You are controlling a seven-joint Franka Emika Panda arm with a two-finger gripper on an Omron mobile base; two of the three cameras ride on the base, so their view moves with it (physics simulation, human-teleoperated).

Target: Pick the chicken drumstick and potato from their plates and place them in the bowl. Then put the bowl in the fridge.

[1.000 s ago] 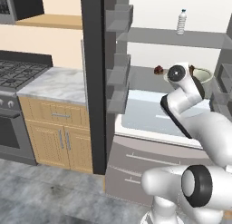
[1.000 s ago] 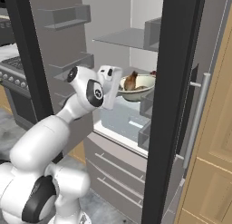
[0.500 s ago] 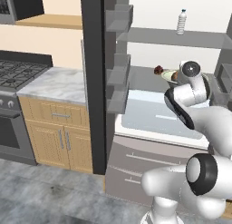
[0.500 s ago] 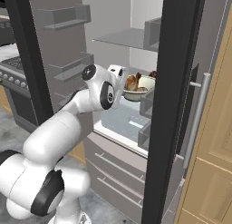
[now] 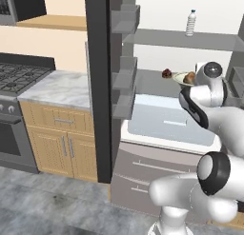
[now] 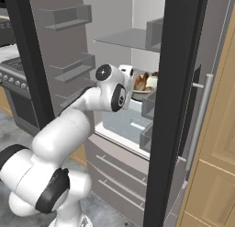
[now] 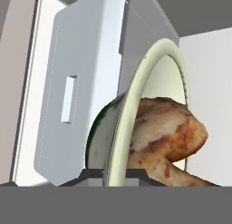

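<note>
Room: simulated kitchen with a stove (image 5: 19,77), a marble worktop (image 5: 59,86) over wooden cabinets (image 5: 59,143), and the fridge (image 5: 102,86) standing open.
Fridge interior: white walls, grey shelves, pale crisper cover (image 5: 167,122) below, grey drawers (image 6: 119,171) at the bottom.
Arm: reaches into the fridge at middle-shelf height, wrist close to the bowl in both base views.
Bowl: cream with a thin darker rim (image 7: 136,94), held up over the middle shelf (image 5: 152,79); whether it touches the shelf cannot be told.
Fingers: clenched on the bowl's rim, tips (image 7: 93,175) dark at the bottom of the hand view, one to each side of the wall.
Chicken drumstick: golden-brown, lying inside the bowl (image 7: 167,132).
Left base view: a small dark-brown lump (image 5: 166,73) just beside the bowl (image 5: 182,77), too small to name with certainty; a water bottle (image 5: 190,23) upright on the upper shelf; door bins (image 5: 125,67) stacked along the open door.
Right base view: the bowl (image 6: 143,89) seen from the side with brown food (image 6: 141,82) above its rim; a wooden cabinet (image 6: 215,129) right of the fridge.
Hand view: the bowl's green underside (image 7: 102,137) and the drumstick's speckled skin up close.
</note>
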